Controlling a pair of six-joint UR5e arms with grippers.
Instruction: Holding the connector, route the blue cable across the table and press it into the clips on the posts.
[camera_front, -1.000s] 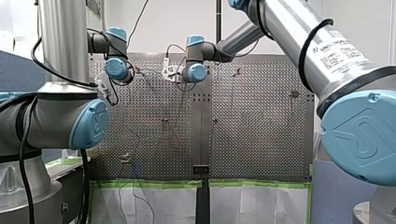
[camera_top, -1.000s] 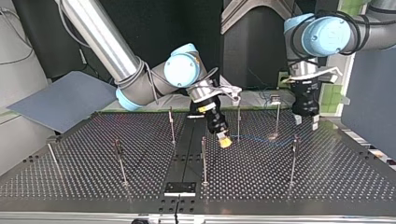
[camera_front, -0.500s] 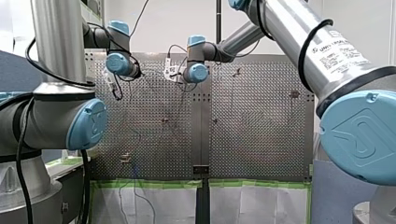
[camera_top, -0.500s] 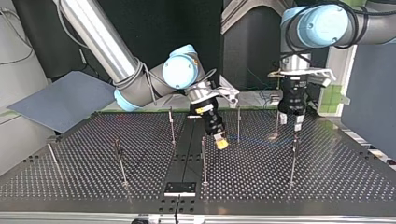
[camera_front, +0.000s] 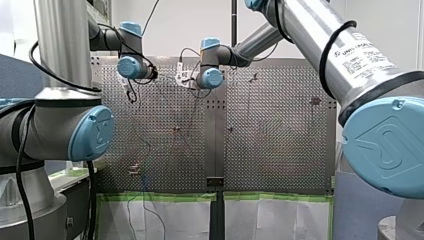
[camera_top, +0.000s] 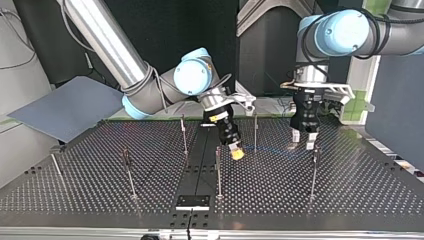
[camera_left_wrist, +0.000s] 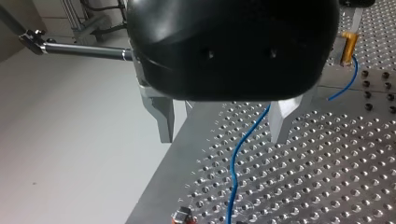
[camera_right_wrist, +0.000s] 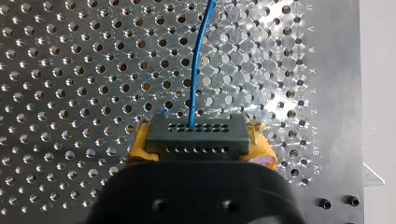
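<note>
Grasps the black connector (camera_right_wrist: 196, 136) firmly with my right gripper (camera_right_wrist: 198, 153), between yellow pads (camera_right_wrist: 262, 156), low above the perforated table (camera_right_wrist: 70, 70). Leads the blue cable (camera_right_wrist: 198, 60) out of the connector's front and straight ahead over the holes. In the top view, has this gripper near the middle of the table, tilted, just beside a thin post (camera_top: 255, 131) at its right and close to another post (camera_top: 218, 172) on the near side.

Holds my left gripper (camera_top: 303, 141) released at the top view's right, with metal fingers (camera_left_wrist: 163, 119) wide apart and pointing down over the cable. In the left wrist view, shows the cable lying on the table under the gap between these fingers and bending away toward the yellow pad farther off. Has one more post (camera_top: 313, 172) near this gripper, on the near side.

Finds further posts (camera_top: 129, 174) spread over the top view's left half, a black plate (camera_top: 192, 202) at the near edge in the middle, and a grey-blue sheet (camera_top: 65, 106) beyond the far left corner.
</note>
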